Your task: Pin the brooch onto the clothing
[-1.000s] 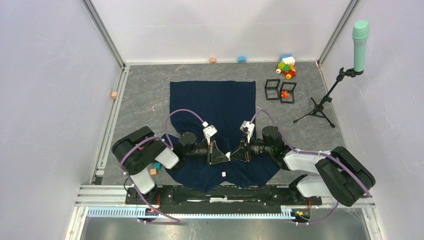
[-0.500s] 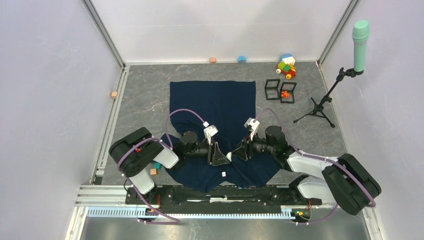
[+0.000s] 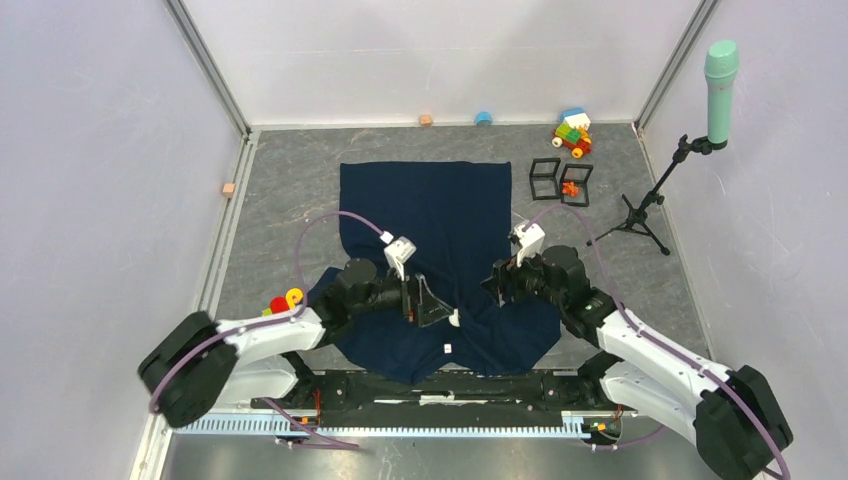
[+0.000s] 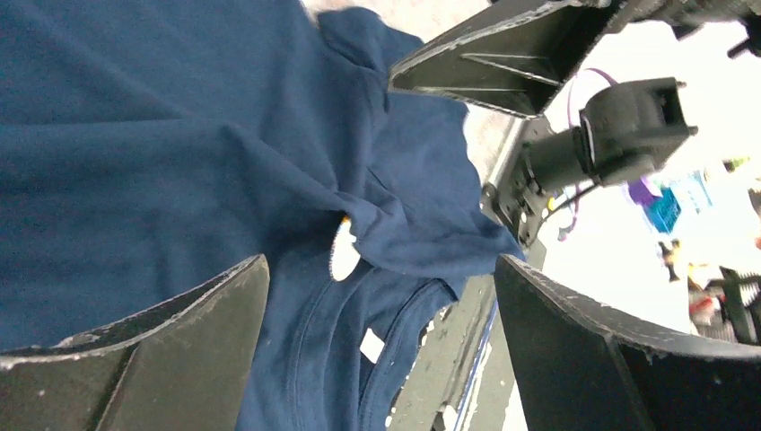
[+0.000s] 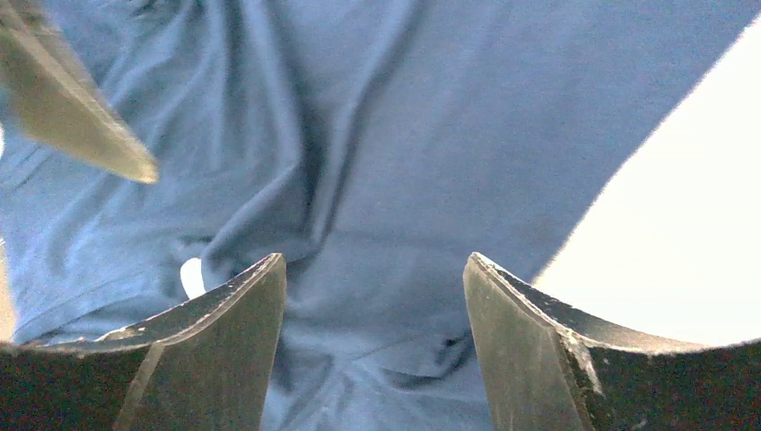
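Note:
The clothing (image 3: 430, 215) is a dark navy shirt lying flat on the grey floor, bunched near its collar. The brooch (image 3: 453, 320), a small white oval, sits in a fold of the shirt between the two grippers; the left wrist view shows the brooch (image 4: 344, 251) and the right wrist view shows the brooch (image 5: 191, 277). My left gripper (image 3: 432, 308) is open just left of it, nothing between its fingers (image 4: 135, 359). My right gripper (image 3: 498, 287) is open to the brooch's right, hovering over the cloth (image 5: 377, 180). A white label (image 4: 371, 346) shows at the collar.
Two black wire cubes (image 3: 560, 181) and a toy of coloured bricks (image 3: 573, 133) stand at the back right. A tripod stand (image 3: 632, 215) holds a teal microphone (image 3: 720, 75). Small blocks (image 3: 229, 189) lie by the walls. A red and yellow toy (image 3: 287, 298) lies at the left.
Both grippers have opened and drawn apart from the brooch, which stays on the shirt. The left arm swung outward, uncovering the red and yellow toy; the right arm stretched back.

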{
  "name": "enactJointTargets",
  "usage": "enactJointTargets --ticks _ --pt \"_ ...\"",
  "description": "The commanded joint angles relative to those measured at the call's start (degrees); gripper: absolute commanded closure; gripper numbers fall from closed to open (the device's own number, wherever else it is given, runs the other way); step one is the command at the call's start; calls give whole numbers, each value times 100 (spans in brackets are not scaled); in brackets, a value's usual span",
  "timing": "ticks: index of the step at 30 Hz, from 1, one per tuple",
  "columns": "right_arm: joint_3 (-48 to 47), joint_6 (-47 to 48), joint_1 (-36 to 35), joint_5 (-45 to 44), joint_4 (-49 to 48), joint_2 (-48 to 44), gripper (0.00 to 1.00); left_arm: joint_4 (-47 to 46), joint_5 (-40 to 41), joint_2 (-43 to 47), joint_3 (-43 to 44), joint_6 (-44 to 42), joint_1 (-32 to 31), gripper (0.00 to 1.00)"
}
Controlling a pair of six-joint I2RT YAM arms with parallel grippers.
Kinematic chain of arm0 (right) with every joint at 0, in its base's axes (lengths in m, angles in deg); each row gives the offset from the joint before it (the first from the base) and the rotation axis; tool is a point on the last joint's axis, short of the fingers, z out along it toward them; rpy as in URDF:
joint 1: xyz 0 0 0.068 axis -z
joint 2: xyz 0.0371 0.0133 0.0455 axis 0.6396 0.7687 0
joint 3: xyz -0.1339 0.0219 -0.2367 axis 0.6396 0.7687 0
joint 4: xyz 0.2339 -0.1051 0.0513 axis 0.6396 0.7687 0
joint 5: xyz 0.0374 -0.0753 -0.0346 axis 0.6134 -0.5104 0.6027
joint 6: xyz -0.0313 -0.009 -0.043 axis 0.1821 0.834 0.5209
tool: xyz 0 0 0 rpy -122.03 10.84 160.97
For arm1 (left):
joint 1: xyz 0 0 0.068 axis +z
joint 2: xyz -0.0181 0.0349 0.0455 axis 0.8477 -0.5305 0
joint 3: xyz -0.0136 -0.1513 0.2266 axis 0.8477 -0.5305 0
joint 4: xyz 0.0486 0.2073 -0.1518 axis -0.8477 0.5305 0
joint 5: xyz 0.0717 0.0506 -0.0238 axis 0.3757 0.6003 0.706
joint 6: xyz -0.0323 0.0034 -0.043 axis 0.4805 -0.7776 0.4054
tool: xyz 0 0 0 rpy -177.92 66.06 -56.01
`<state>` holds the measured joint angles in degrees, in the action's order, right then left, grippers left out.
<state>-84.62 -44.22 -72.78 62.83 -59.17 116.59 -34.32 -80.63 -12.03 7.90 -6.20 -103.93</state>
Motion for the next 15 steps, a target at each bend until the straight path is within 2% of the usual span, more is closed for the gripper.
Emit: enactJointTargets --ticks 1,3,5,7,10,13,15 --pt "-861 181 23 -1860 1514 -234 21 3849 1836 1198 1248 -144 101 0" --pt "-1194 324 21 -2396 1824 -191 14 5153 2155 1539 1848 -131 390 0" --pt "-1554 476 76 -2900 2009 63 9 5815 1822 1728 2269 -190 956 0" --pt "-1817 579 296 -3139 1994 433 8 6231 1244 1729 2676 -417 1544 0" --pt "-2162 645 820 -2989 1848 1061 10 7106 812 1250 3584 -1162 2189 0" --pt "-2497 754 1314 -2847 1551 1713 10 7846 1111 728 4321 -1824 2643 0" --pt "-2750 912 1571 -2925 1353 2149 10 7661 1660 723 4273 -1869 2684 0"
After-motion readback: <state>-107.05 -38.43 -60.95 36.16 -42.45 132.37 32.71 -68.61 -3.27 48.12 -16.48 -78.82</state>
